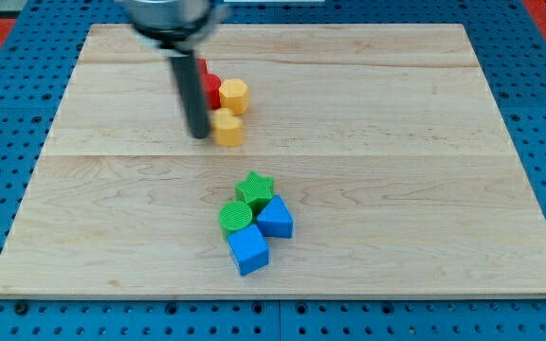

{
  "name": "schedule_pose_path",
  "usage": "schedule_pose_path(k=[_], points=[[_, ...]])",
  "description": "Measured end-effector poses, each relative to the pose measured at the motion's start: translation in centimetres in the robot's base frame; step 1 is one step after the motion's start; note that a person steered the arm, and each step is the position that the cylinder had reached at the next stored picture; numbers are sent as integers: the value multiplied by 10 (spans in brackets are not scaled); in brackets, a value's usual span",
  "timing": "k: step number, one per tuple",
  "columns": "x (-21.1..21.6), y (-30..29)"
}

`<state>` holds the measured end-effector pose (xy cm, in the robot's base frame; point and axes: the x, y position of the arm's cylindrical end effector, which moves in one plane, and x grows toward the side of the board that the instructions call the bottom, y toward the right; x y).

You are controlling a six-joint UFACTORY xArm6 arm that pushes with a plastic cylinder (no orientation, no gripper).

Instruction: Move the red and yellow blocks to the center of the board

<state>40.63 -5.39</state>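
Note:
My tip rests on the wooden board in the upper middle, just left of a yellow block and touching or almost touching it. A yellow hexagonal block sits just above that one. A red block lies left of the hexagon, partly hidden behind my rod; its shape cannot be made out. The three form a tight cluster.
Below the board's middle lies a second cluster: a green star, a green round block, a blue block and a blue cube. A blue pegboard surrounds the board.

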Motion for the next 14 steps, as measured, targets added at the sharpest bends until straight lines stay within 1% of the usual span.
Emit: schedule_pose_path(k=[1,2,3,4,5,6,8,9,10,11,12,13,14], points=[[-5,57],[-7,21],[-8,-44],[-22,-81],[-53,-80],[-84,-61],[-91,27],[-95,54],[-80,46],[-100,20],[-75,-67],[-86,-114],[-131,-74]])
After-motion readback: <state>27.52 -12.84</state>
